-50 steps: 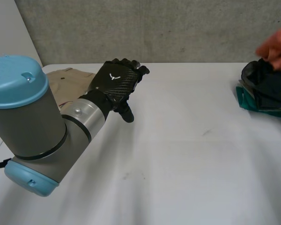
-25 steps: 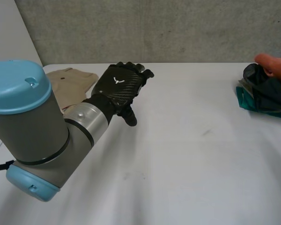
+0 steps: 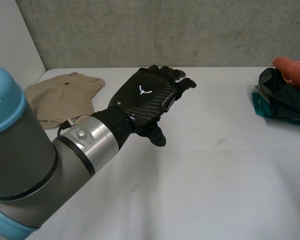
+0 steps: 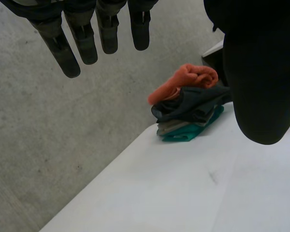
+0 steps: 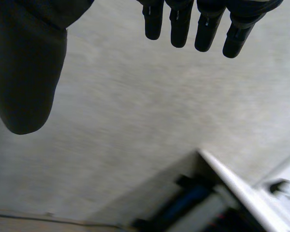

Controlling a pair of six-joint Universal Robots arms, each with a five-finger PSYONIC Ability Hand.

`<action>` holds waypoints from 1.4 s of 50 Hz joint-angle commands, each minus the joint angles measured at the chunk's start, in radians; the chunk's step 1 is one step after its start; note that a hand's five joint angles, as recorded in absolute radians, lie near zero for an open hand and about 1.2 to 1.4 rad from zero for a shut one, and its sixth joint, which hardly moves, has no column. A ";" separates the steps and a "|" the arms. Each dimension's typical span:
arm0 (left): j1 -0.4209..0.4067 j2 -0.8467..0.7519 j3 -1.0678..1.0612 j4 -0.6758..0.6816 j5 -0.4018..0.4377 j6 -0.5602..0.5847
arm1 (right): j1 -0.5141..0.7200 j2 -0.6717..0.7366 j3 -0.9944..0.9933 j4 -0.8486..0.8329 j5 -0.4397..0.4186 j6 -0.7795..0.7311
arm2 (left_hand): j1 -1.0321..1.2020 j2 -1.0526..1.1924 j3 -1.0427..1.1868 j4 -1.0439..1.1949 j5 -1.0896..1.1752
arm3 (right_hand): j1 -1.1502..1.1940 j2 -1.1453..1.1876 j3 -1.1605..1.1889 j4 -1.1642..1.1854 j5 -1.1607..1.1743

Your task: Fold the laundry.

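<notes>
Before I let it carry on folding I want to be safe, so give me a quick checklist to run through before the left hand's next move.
1. Left hand free: ok. Its fingers are straight and it holds nothing, above the table.
2. Right hand free: ok. Its fingers are straight and nothing is in it.
3. Beige garment free to pick up: ok. It lies on the table beside the left arm, with nothing on it.
4. Clothes pile free of a person: ok. The orange shape on it is a cloth.
5. Table has room to fold: ok. Its middle is bare.
</notes>
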 commanded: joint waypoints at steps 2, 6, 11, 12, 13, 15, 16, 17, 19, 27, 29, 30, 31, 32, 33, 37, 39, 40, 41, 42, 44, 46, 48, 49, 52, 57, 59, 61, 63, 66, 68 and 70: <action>0.007 0.036 0.007 0.031 -0.011 -0.001 | 0.026 -0.114 0.023 -0.226 0.046 -0.031 | -0.041 -0.035 -0.037 -0.033 -0.030 | -0.066 -0.046 -0.043 -0.049 -0.052; 0.020 0.062 0.013 0.067 -0.030 -0.004 | 0.153 -0.211 0.102 -0.330 -0.007 0.004 | -0.044 -0.038 -0.040 -0.036 -0.033 | -0.066 -0.046 -0.043 -0.049 -0.052; 0.101 0.092 0.013 0.114 -0.084 -0.018 | 0.304 -0.366 0.282 -0.369 -0.187 0.101 | -0.056 -0.050 -0.051 -0.048 -0.045 | -0.066 -0.046 -0.043 -0.049 -0.052; 0.121 0.095 0.015 0.120 -0.087 -0.018 | 0.325 -0.378 0.312 -0.370 -0.223 0.112 | -0.059 -0.053 -0.054 -0.051 -0.048 | -0.066 -0.046 -0.043 -0.049 -0.052; 0.165 0.096 0.016 0.133 -0.090 -0.018 | 0.374 -0.398 0.358 -0.370 -0.277 0.129 | -0.059 -0.053 -0.054 -0.051 -0.048 | -0.066 -0.046 -0.043 -0.049 -0.052; 0.219 0.098 0.021 0.145 -0.095 -0.012 | 0.429 -0.410 0.402 -0.364 -0.317 0.136 | -0.059 -0.053 -0.054 -0.051 -0.048 | -0.066 -0.046 -0.043 -0.049 -0.052; 0.248 0.096 0.024 0.150 -0.098 -0.012 | 0.487 -0.417 0.440 -0.355 -0.357 0.141 | -0.059 -0.053 -0.054 -0.051 -0.048 | -0.066 -0.046 -0.043 -0.049 -0.052; 0.306 0.089 0.033 0.157 -0.100 -0.012 | 0.518 -0.417 0.458 -0.350 -0.371 0.139 | -0.059 -0.053 -0.054 -0.051 -0.048 | -0.066 -0.046 -0.043 -0.049 -0.052; 0.363 0.079 0.041 0.162 -0.100 -0.010 | 0.576 -0.414 0.491 -0.332 -0.380 0.129 | -0.059 -0.053 -0.054 -0.051 -0.048 | -0.066 -0.046 -0.043 -0.049 -0.052; 0.576 -0.178 0.128 0.165 -0.092 0.109 | 0.765 -0.326 0.544 -0.087 -0.357 0.064 | -0.044 -0.038 -0.040 -0.036 -0.033 | -0.066 -0.046 -0.043 -0.049 -0.052; 0.604 -0.268 0.151 0.165 -0.089 0.205 | 0.790 -0.282 0.546 -0.004 -0.342 0.015 | -0.041 -0.035 -0.037 -0.033 -0.030 | -0.066 -0.046 -0.043 -0.049 -0.052; 0.610 -0.302 0.159 0.165 -0.089 0.241 | 0.796 -0.271 0.549 0.011 -0.333 -0.001 | -0.041 -0.035 -0.037 -0.033 -0.030 | -0.066 -0.046 -0.043 -0.049 -0.052; 0.616 -0.336 0.166 0.162 -0.087 0.279 | 0.804 -0.260 0.554 0.028 -0.327 -0.014 | -0.038 -0.032 -0.034 -0.030 -0.028 | -0.066 -0.046 -0.043 -0.049 -0.052; 0.622 -0.370 0.176 0.160 -0.086 0.318 | 0.820 -0.245 0.563 0.048 -0.305 -0.040 | -0.038 -0.032 -0.034 -0.030 -0.027 | -0.066 -0.046 -0.043 -0.049 -0.052; 0.636 -0.422 0.186 0.160 -0.086 0.395 | 0.830 -0.239 0.569 0.048 -0.291 -0.048 | -0.032 -0.027 -0.028 -0.024 -0.022 | -0.066 -0.046 -0.043 -0.049 -0.052; 0.678 -0.538 0.215 0.163 -0.072 0.555 | 0.844 -0.236 0.612 0.018 -0.262 -0.058 | -0.012 -0.006 -0.007 -0.004 -0.001 | -0.066 -0.046 -0.043 -0.049 -0.052; 0.690 -0.569 0.231 0.166 -0.054 0.589 | 0.842 -0.236 0.627 0.001 -0.262 -0.061 | -0.006 0.000 -0.002 0.002 0.005 | -0.066 -0.046 -0.043 -0.049 -0.052; 0.699 -0.595 0.246 0.168 -0.037 0.596 | 0.842 -0.236 0.639 -0.014 -0.259 -0.061 | 0.003 0.009 0.007 0.011 0.014 | -0.066 -0.046 -0.043 -0.049 -0.052; 0.702 -0.608 0.255 0.168 -0.031 0.594 | 0.841 -0.234 0.646 -0.021 -0.258 -0.061 | 0.014 0.020 0.019 0.023 0.025 | -0.066 -0.046 -0.043 -0.049 -0.052; 0.704 -0.620 0.266 0.169 -0.026 0.593 | 0.841 -0.234 0.649 -0.027 -0.258 -0.061 | 0.023 0.029 0.028 0.031 0.034 | -0.066 -0.046 -0.043 -0.049 -0.052; 0.702 -0.658 0.297 0.169 -0.018 0.592 | 0.836 -0.234 0.659 -0.036 -0.262 -0.060 | 0.061 0.067 0.066 0.069 0.072 | -0.066 -0.046 -0.043 -0.049 -0.052; 0.704 -0.680 0.317 0.171 -0.017 0.589 | 0.836 -0.233 0.661 -0.041 -0.262 -0.057 | 0.094 0.100 0.098 0.102 0.104 | -0.066 -0.046 -0.043 -0.049 -0.052; 0.705 -0.704 0.347 0.179 -0.017 0.588 | 0.838 -0.233 0.669 -0.048 -0.261 -0.055 | 0.170 0.176 0.174 0.178 0.180 | -0.066 -0.046 -0.043 -0.049 -0.052; 0.705 -0.715 0.358 0.183 -0.017 0.588 | 0.838 -0.233 0.672 -0.053 -0.259 -0.057 | 0.202 0.208 0.207 0.210 0.213 | -0.066 -0.046 -0.043 -0.049 -0.052; 0.705 -0.747 0.381 0.202 -0.012 0.585 | 0.838 -0.233 0.681 -0.064 -0.256 -0.057 | 0.252 0.258 0.257 0.260 0.263 | -0.066 -0.046 -0.043 -0.049 -0.052; 0.705 -0.790 0.430 0.237 0.032 0.566 | 0.834 -0.231 0.682 -0.067 -0.254 -0.058 | 0.381 0.387 0.386 0.389 0.392 | -0.066 -0.046 -0.043 -0.049 -0.052; 0.704 -0.804 0.459 0.242 0.054 0.538 | 0.834 -0.231 0.682 -0.067 -0.253 -0.058 | 0.577 0.583 0.581 0.585 0.587 | -0.066 -0.046 -0.043 -0.049 -0.052; 0.705 -0.809 0.473 0.243 0.055 0.519 | 0.834 -0.231 0.684 -0.067 -0.253 -0.058 | 0.724 0.730 0.729 0.732 0.735 | -0.066 -0.046 -0.043 -0.049 -0.052; 0.702 -0.818 0.495 0.245 0.054 0.485 | 0.834 -0.233 0.684 -0.067 -0.251 -0.058 | 1.104 1.110 1.108 1.112 1.115 | -0.066 -0.046 -0.043 -0.049 -0.052; 0.693 -0.813 0.499 0.258 0.048 0.464 | 0.834 -0.233 0.684 -0.067 -0.250 -0.058 | 1.156 1.162 1.161 1.164 1.167 | -0.066 -0.046 -0.043 -0.049 -0.052; 0.676 -0.797 0.481 0.284 0.028 0.450 | 0.834 -0.233 0.684 -0.068 -0.250 -0.057 | 1.156 1.162 1.161 1.164 1.167 | -0.066 -0.046 -0.043 -0.049 -0.052; 0.658 -0.768 0.455 0.292 0.006 0.439 | 0.834 -0.233 0.684 -0.070 -0.248 -0.057 | 1.156 1.162 1.161 1.164 1.167 | -0.066 -0.046 -0.043 -0.049 -0.052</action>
